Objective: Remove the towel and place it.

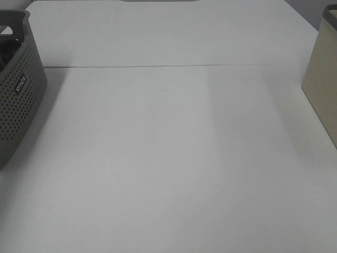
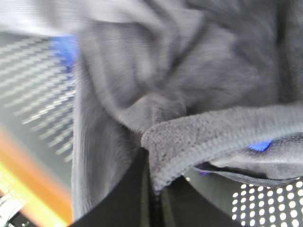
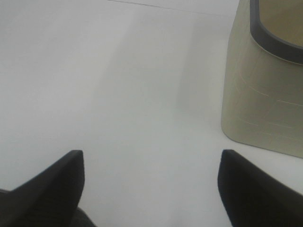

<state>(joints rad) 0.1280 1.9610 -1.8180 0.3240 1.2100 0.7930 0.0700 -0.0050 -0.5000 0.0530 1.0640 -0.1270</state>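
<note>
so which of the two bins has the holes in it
The grey basket at the left edge of the high view: its wall is dotted all over with small holes. The beige bin on the right has solid walls.

I see the white table, a seam running across its far part. On it stand a grey perforated basket at the left edge and a beige bin at the right.

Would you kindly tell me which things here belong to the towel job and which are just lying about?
Job:
towel
left gripper, shut on its hem
grey basket, perforated wall beside the towel

Lying about:
beige bin
right gripper, open over the table
</note>
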